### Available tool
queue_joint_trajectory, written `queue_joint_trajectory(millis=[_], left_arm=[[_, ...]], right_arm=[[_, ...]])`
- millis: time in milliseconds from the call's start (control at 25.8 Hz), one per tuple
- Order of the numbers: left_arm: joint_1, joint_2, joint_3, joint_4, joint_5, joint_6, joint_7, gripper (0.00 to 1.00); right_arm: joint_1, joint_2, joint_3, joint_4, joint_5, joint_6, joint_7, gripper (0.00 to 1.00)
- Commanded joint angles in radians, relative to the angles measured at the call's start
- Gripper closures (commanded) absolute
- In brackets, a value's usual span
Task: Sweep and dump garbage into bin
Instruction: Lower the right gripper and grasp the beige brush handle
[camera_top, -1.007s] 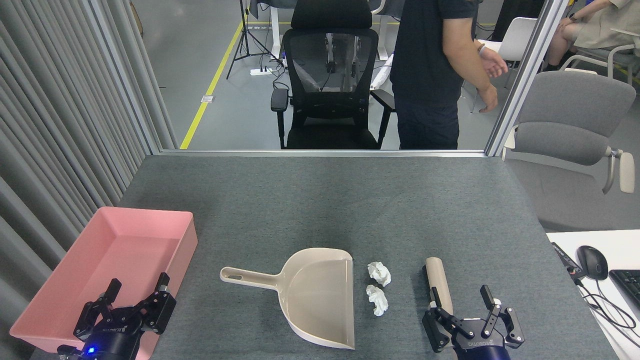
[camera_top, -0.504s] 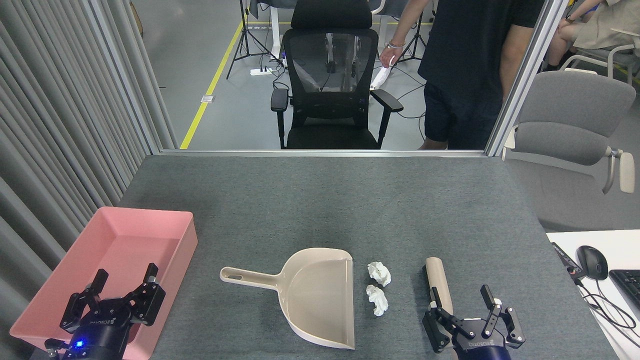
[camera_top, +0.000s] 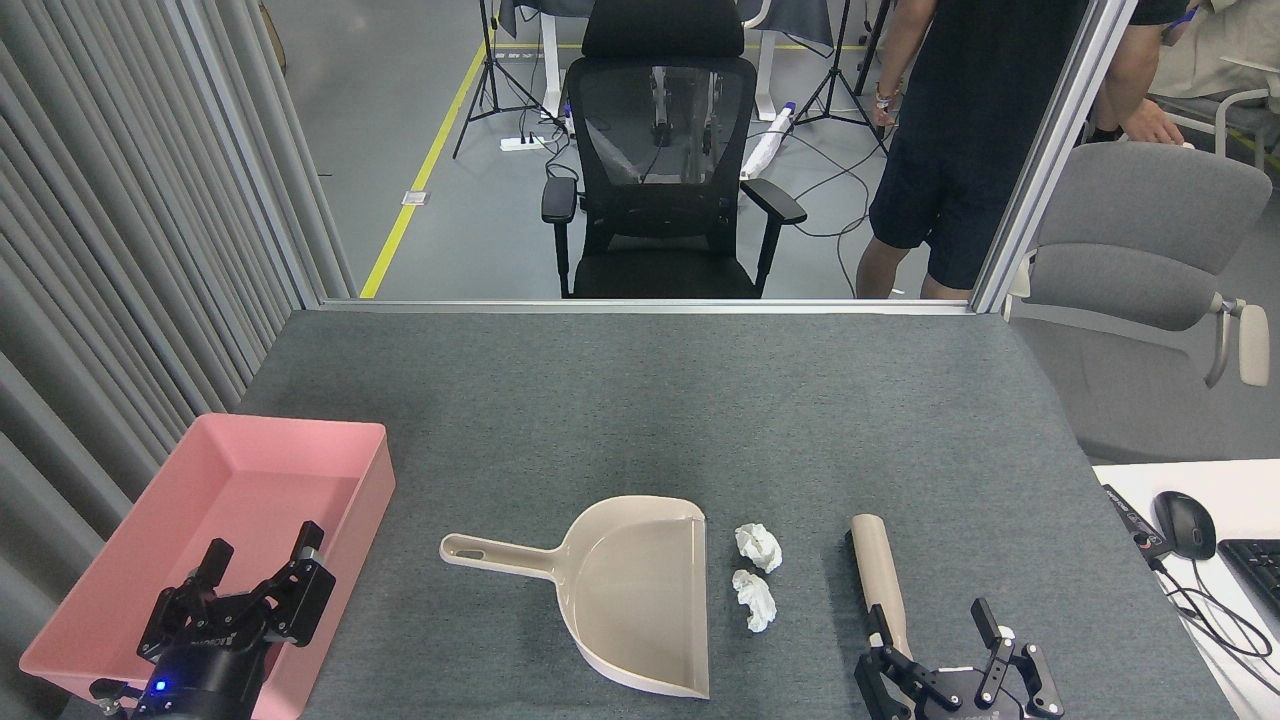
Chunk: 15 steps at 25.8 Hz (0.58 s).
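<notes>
While nothing is being held yet, the left gripper (camera_top: 262, 575) is hovering spread over the bin (camera_top: 330, 440) at the desk's near-left corner; dustpan (camera_top: 620, 590) lying mid-front, garbage (camera_top: 755, 580) sitting just beside its mouth. Brush (camera_top: 880, 575) is lying near the front edge, right gripper (camera_top: 940, 635) spread at its near end, wrist cut off. Judged: pre-grasp; next calls for gripping the brush handle, bristles not visible.

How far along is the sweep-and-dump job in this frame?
Nothing is done yet: both tissue wads lie on the table, the dustpan and pink bin are empty. Neither the left gripper nor the right gripper holds anything, jaws open. Left: grasp tools, sweep, dump.
</notes>
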Motion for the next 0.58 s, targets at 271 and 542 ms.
queue_joint_trajectory(millis=[271, 542], left_arm=[[-0.009, -0.007, -0.001, 0.000, 0.057, -0.032, -0.014, 0.00], [-0.008, -0.006, -0.002, 0.000, 0.059, -0.032, -0.014, 0.00]], right_arm=[[0.104, 0.005, -0.001, -0.008, 0.001, 0.004, -0.042, 0.02], [0.144, 0.017, -0.001, -0.005, 0.003, 0.012, -0.039, 0.02]])
